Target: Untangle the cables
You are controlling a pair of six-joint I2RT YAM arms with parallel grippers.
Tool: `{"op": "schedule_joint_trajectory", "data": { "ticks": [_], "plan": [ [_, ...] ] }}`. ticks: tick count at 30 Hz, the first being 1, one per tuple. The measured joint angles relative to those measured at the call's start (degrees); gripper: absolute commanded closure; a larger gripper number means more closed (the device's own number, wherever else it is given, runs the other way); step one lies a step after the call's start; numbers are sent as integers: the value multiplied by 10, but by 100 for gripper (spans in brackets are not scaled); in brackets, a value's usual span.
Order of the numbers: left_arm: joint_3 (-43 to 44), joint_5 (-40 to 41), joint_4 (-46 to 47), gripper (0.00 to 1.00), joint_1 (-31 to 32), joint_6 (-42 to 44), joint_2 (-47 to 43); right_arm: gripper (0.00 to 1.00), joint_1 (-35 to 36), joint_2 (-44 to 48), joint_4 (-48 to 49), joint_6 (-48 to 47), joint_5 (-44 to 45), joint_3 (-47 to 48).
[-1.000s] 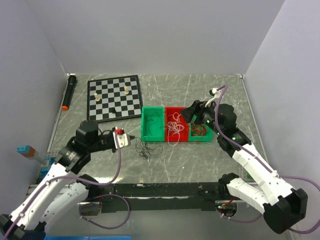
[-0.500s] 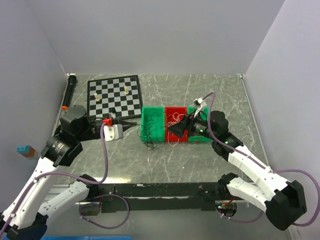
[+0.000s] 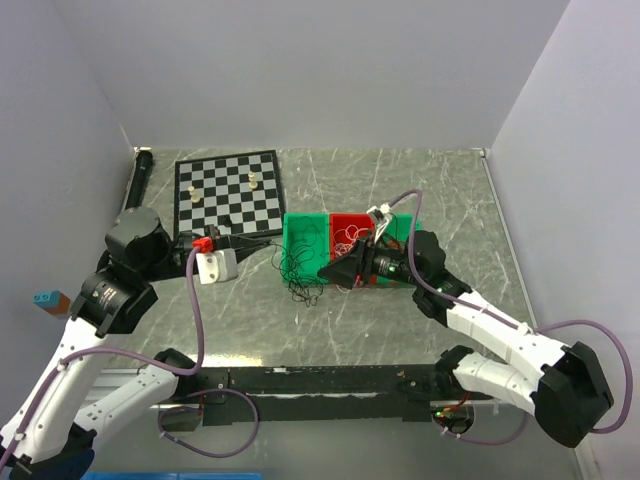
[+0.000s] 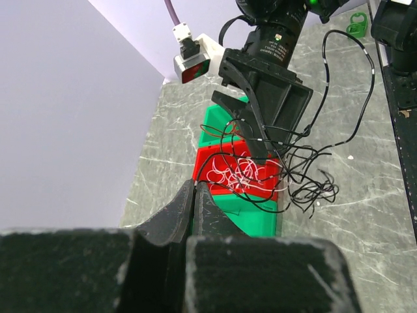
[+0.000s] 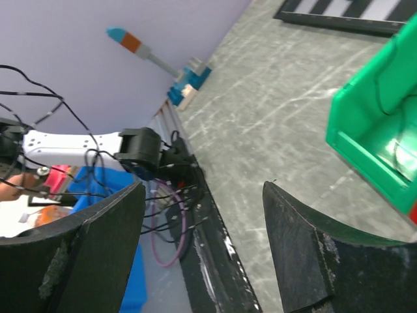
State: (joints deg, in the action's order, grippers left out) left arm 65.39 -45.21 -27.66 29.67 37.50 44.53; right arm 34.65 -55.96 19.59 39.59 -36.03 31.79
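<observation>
i see a chessboard [image 3: 228, 196] lying at the back left of the grey marbled surface [image 3: 420, 175], with pale pieces [image 3: 253, 182] and a dark piece [image 3: 232, 219] standing on it. a black stick [image 3: 140, 168] lies just left of it. right of the board, side by side: a green bin [image 3: 291, 228], a red bin [image 3: 352, 218], a second green bin [image 3: 403, 226]. a blue and orange block [image 3: 50, 299] sits off the left edge.

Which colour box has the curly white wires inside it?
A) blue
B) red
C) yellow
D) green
B: in the left wrist view, the white wires lie curled up inside the red box.
</observation>
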Motion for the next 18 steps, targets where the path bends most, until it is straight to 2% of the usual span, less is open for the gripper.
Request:
{"op": "schedule_joint_trajectory", "data": {
  "ticks": [7,15,18],
  "plan": [
    [0,0,0,99,0,0,0,35,17,-31,54,35,0,-1],
    [0,0,2,99,0,0,0,40,41,-50,85,51,0,-5],
    [0,0,3,99,0,0,0,50,43,-53,94,56,0,-10]
  ]
}}
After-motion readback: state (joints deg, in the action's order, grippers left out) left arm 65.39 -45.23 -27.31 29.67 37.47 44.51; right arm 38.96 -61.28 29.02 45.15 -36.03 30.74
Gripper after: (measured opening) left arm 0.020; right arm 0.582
